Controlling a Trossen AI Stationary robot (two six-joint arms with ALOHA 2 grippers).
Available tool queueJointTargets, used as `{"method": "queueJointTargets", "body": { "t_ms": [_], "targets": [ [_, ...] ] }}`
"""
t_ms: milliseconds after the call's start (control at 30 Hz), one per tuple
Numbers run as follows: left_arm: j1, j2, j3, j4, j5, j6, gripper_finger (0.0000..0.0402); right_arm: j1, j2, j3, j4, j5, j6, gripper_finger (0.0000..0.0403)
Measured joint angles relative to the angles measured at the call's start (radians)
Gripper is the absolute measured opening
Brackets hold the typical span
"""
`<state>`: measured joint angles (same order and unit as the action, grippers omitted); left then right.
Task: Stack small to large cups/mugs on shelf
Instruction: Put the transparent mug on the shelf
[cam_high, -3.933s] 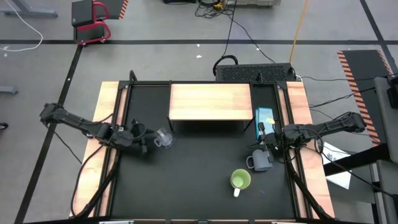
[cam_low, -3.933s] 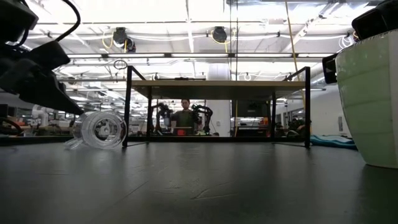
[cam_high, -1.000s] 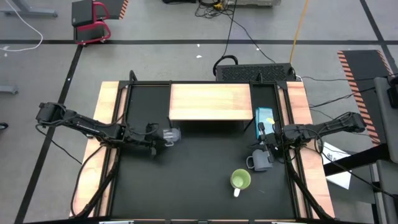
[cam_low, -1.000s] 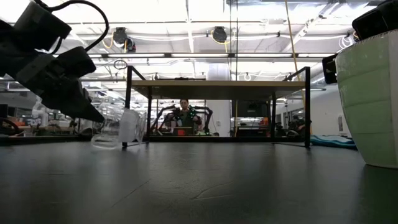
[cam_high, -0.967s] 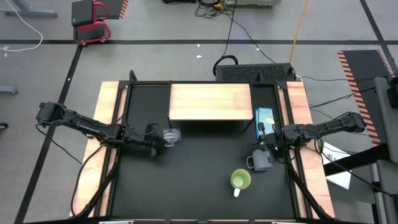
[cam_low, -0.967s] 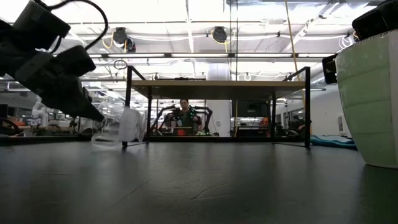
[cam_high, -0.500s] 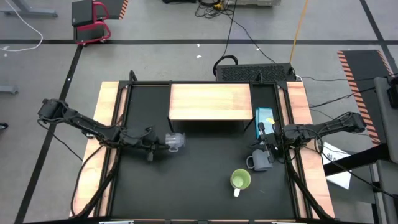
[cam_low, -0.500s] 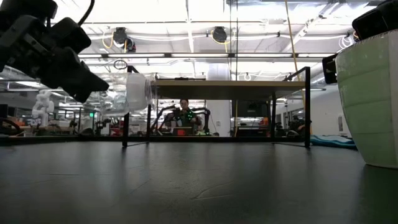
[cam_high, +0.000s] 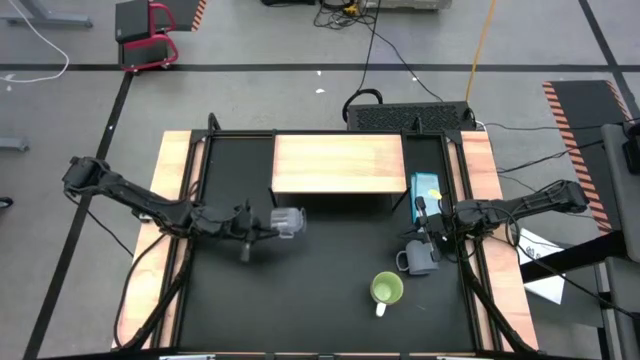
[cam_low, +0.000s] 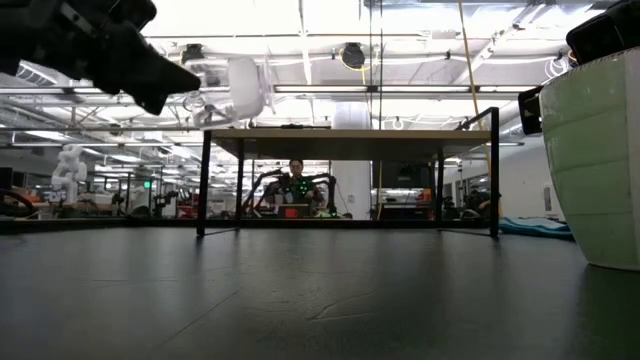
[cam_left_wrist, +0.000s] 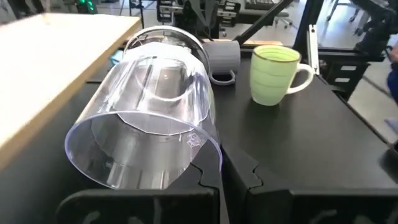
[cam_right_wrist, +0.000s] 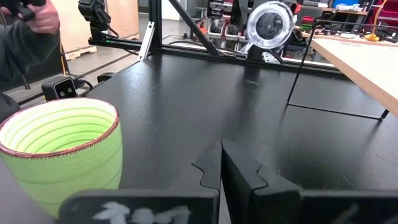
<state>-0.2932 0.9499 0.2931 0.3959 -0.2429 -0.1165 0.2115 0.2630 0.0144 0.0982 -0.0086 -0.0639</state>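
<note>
I've got the left gripper (cam_high: 268, 228) clamped on the clear glass cup (cam_high: 288, 221), cup lying on its side, lifted off the table approx. level w/ the shelf (cam_high: 338, 163) top, just in front of the shelf's left end. Low view shows it hanging beside the board edge (not touching, as far as I can tell). Right gripper (cam_high: 432, 226) pinched closed, empty, parked by the grey-blue mug (cam_high: 419, 256). Green mug (cam_high: 386, 290) upright nearer the front, well apart from the shelf.
</note>
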Motion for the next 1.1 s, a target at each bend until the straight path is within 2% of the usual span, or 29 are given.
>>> {"method": "queueJointTargets", "body": {
  "t_ms": [467,667,1100],
  "targets": [
    [0.003,-0.015,0.021,0.026,-0.021,0.075,0.0,0.0,0.0,0.0,0.003,0.0,0.0,0.0],
    [0.046,-0.058,0.083,0.021,-0.021,0.118,0.0,0.0,0.0,0.0,0.003,0.0,0.0,0.0],
    [0.194,-0.073,0.394,-0.419,0.033,0.164,0.0,0.0,0.0,0.0,0.008,0.0,0.0,0.0]
  ]
}}
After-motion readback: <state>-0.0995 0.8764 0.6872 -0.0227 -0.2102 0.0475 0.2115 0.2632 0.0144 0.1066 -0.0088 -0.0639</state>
